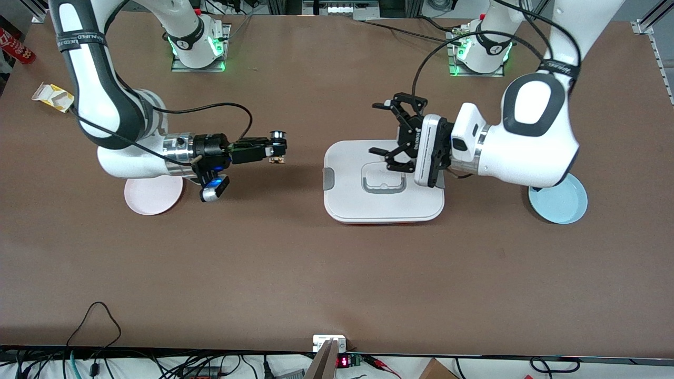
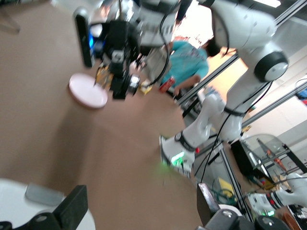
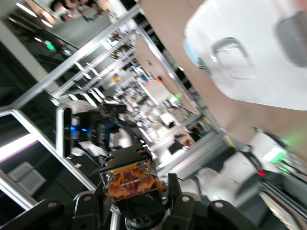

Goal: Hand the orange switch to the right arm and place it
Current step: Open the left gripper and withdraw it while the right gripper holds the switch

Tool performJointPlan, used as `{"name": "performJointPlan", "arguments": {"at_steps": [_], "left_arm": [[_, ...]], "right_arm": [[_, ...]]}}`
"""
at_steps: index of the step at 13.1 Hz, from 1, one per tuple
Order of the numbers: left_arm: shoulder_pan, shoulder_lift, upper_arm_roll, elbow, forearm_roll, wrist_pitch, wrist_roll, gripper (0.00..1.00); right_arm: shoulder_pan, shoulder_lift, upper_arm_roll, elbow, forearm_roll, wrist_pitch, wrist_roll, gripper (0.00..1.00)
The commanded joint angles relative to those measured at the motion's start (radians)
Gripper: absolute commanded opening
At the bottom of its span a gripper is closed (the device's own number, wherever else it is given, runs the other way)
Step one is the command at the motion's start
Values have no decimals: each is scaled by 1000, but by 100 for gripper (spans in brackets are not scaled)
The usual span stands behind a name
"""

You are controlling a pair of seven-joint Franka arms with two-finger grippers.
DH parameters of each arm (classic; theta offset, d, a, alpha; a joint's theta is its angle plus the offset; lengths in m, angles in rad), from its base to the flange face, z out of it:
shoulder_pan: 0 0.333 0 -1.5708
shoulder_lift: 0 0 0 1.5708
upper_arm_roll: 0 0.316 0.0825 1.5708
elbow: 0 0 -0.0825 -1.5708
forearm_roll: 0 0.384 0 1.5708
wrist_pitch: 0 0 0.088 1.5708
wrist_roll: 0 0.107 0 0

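The right gripper (image 1: 277,149) is hanging over bare brown table (image 1: 263,252), its slim fingers clamped on the orange switch (image 1: 276,158). Facing it, the left gripper (image 1: 392,134) is hovering with fingers spread wide and empty above the white lidded box (image 1: 368,202). A pink plate (image 1: 150,197) is lying under the right arm's wrist, a blue plate (image 1: 561,202) under the left arm. Aluminium framing and cables are edging the table.
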Motion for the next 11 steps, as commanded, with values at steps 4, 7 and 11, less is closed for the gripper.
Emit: {"name": "performJointPlan", "arguments": {"at_steps": [4, 7, 11], "left_arm": [[-2, -77, 6, 97, 380, -243, -463, 100], [-2, -84, 3, 150, 612, -383, -662, 100], [-2, -116, 3, 153, 935, -438, -837, 100]], "right_arm": [[-125, -42, 4, -5, -319, -148, -32, 38], [-143, -67, 4, 7, -604, -166, -110, 38], [-146, -75, 4, 8, -894, -163, -328, 38]]}}
